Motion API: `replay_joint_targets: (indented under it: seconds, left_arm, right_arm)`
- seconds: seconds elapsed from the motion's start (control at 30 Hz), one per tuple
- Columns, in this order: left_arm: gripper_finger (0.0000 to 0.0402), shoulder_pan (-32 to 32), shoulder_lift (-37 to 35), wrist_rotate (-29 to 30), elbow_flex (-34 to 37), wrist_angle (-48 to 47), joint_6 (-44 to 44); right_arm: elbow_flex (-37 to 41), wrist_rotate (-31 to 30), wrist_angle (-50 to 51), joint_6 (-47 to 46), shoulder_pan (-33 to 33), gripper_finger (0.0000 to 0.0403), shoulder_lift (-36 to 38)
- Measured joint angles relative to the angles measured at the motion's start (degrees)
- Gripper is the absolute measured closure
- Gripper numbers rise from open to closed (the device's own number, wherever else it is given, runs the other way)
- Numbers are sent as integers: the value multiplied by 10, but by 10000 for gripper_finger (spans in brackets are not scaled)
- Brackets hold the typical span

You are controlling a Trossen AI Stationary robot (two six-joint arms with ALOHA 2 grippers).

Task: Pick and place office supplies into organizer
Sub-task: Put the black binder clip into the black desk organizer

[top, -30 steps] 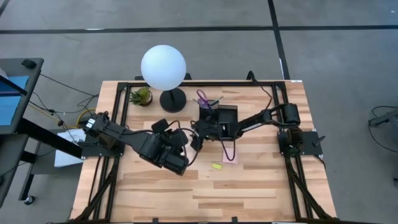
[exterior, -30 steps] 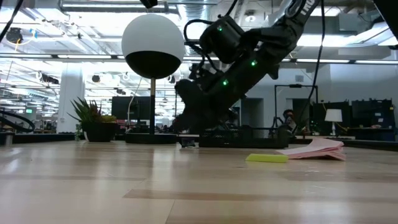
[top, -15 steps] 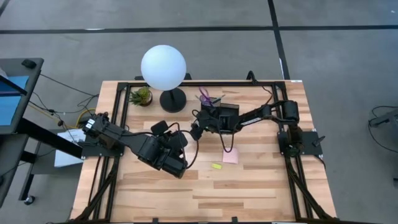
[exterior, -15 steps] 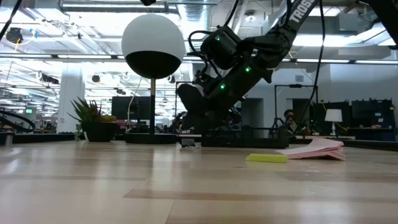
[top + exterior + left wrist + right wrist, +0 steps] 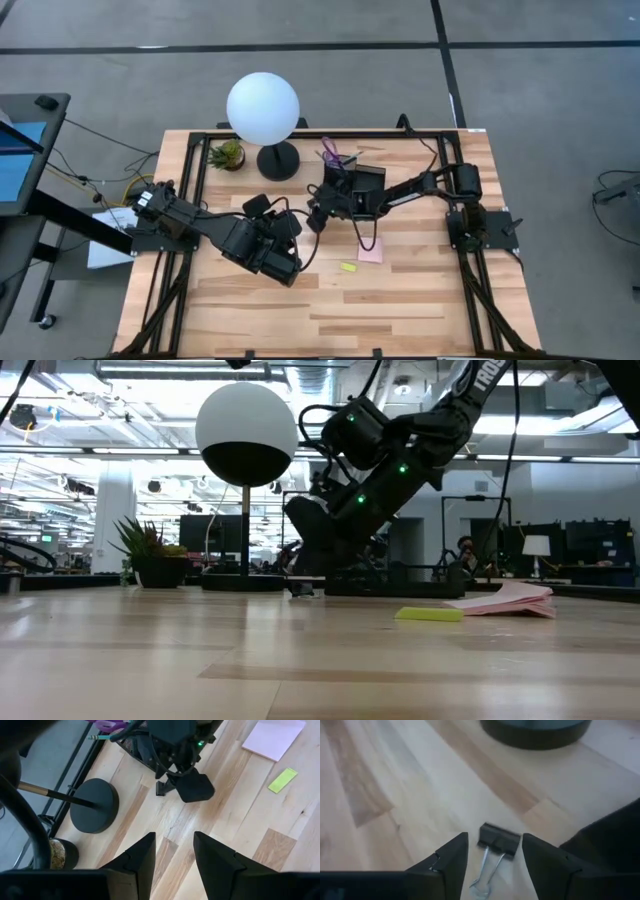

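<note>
Tabletop (image 5: 420,300): we see pale wood planks with a black frame along the left, right and far edges.
Lamp (image 5: 263,108): we see a white globe on a black base at the far edge, left of centre.
Left arm (image 5: 215,232): we see it reaching from the left edge toward the centre; its end effector (image 5: 174,852) hangs over bare wood with the fingers spread and nothing between them.
Right arm (image 5: 420,187): we see it stretched from the right edge across the organizer; its end effector (image 5: 492,851) is low over the wood just left of the organizer, fingers apart on either side of the clip, and we cannot tell whether they touch it.
Organizer (image 5: 366,180): we find the black box far of centre, right of the lamp base, mostly under the right arm.
Scissors (image 5: 327,151): we see purple handles sticking up at the organizer's far left corner.
Plant (image 5: 227,154): we see it at the far edge, just left of the lamp base.
Pad (image 5: 371,249): we see the pink square flat on the wood, near side of the organizer.
Yellow piece (image 5: 348,267): we see it just near and left of the pad.
Clip (image 5: 498,838): we see the black clip lying on the wood, its wire handles pointing toward the wrist camera.
</note>
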State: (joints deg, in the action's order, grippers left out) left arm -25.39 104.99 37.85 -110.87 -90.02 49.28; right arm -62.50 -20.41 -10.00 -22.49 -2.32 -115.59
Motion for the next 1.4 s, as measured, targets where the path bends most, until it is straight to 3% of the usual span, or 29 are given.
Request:
replay_joint_targets:
  seconds: [0.4,1.27,1.4]
  left_arm:
    - [272,0,0,0,0,0,0]
    - [272,-2,0,0,0,0,11]
    - [272,-2,0,0,0,0,11]
  right_arm:
    - [0,-7,-8,-30,-7,159,0]
    - [0,-33,-27,-31,7,159,0]
    - [-2,-30,-49,-31,8,159,-33]
